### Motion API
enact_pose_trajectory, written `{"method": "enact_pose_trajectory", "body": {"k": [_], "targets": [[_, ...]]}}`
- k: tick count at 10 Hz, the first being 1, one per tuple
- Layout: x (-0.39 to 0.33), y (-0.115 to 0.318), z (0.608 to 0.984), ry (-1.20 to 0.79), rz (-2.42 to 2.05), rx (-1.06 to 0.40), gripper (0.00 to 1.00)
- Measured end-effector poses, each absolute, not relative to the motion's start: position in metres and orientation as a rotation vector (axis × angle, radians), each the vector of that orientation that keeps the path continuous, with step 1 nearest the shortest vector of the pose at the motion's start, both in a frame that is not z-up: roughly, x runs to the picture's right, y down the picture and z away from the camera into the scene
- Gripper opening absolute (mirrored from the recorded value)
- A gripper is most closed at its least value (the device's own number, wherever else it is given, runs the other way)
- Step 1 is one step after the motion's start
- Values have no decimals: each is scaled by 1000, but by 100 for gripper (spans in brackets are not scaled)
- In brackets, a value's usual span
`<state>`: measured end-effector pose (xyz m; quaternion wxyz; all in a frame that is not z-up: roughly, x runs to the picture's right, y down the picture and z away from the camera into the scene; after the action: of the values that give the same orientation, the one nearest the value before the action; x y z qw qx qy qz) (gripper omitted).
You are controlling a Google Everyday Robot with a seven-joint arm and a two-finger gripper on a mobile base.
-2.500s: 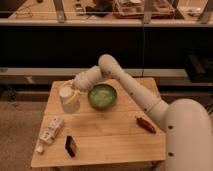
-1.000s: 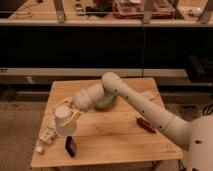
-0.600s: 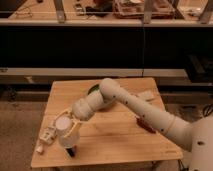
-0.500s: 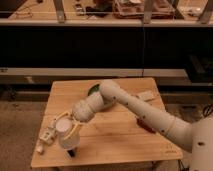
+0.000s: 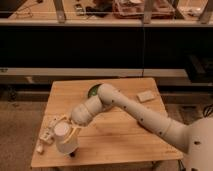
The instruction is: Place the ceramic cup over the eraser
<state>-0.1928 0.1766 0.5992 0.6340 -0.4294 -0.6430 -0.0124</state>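
Now the tool (image 5: 66,136) has lowered the ceramic cup (image 5: 65,139), seemingly covering the eraser.

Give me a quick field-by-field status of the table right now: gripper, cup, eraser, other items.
gripper: at the table's front-left, around the ceramic cup
ceramic cup: whitish, low over the table's front-left edge, mouth down
eraser: only a dark sliver shows under the cup's rim
green bowl: behind the arm, mostly hidden
pale block: back right
white items: left edge
table: wooden
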Motion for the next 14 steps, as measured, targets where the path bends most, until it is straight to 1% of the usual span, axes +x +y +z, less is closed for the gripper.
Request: {"method": "enact_pose_trajectory", "body": {"k": [4,5,6,7,8,9,10,12,13,14], "targets": [[-195,201,616,-1468,-108,-983,0],[-195,209,623,-1460,-145,-978,2],[-193,214,627,-1458,-165,-975,7],[-192,217,632,-1457,-178,-972,14],[-192,222,637,-1456,-195,-970,25],[-194,225,643,-1457,-214,-968,39],[-196,226,647,-1457,-224,-967,47],[-198,228,656,-1455,-234,-961,69],[-198,227,659,-1455,-233,-959,76],[-197,227,661,-1454,-229,-958,80]]}}
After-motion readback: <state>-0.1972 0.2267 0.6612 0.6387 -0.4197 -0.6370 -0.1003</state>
